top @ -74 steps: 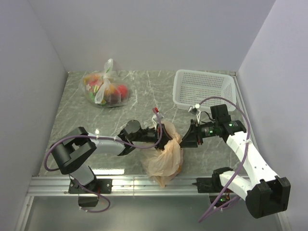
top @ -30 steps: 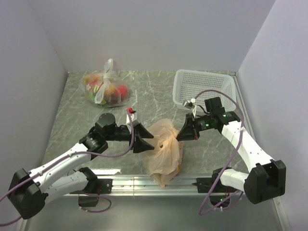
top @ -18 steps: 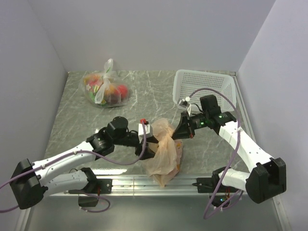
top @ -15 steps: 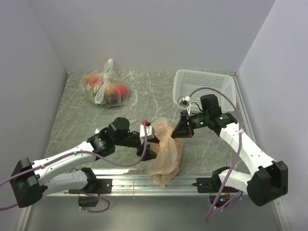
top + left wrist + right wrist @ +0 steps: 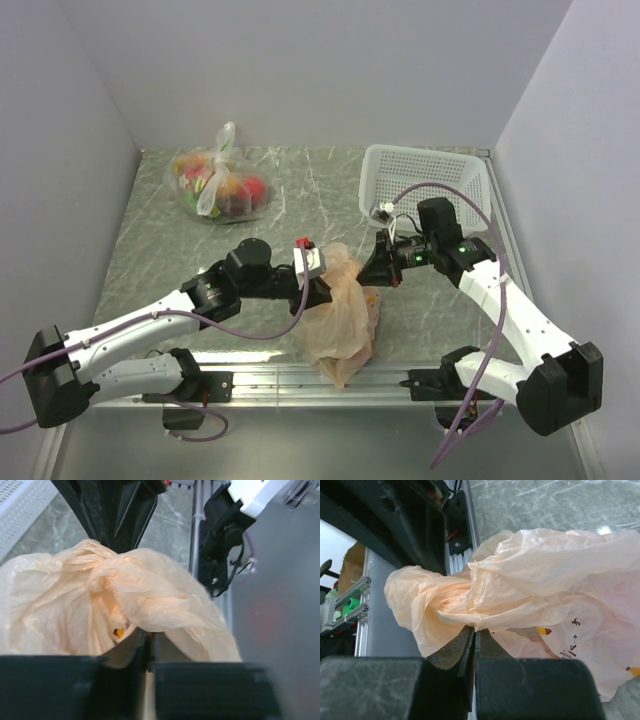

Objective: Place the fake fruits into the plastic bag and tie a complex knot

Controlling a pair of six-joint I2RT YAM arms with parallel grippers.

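Two pinches: left claw [image 5: 149, 647] and right claw [image 5: 474, 640] each clamp plastic bag [image 5: 345, 325] film, bunched just ahead (twisted).

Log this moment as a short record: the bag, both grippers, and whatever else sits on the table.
bag: peach plastic bag, crumpled, at the near edge of the table, top gathered into a twist
left gripper: shut on the bag's gathered top, from the left
right gripper: shut on the bag's gathered top, from the right
bag contents: hidden by the film
basket: white basket, far right corner
other: clear bag of mixed fruit, far left
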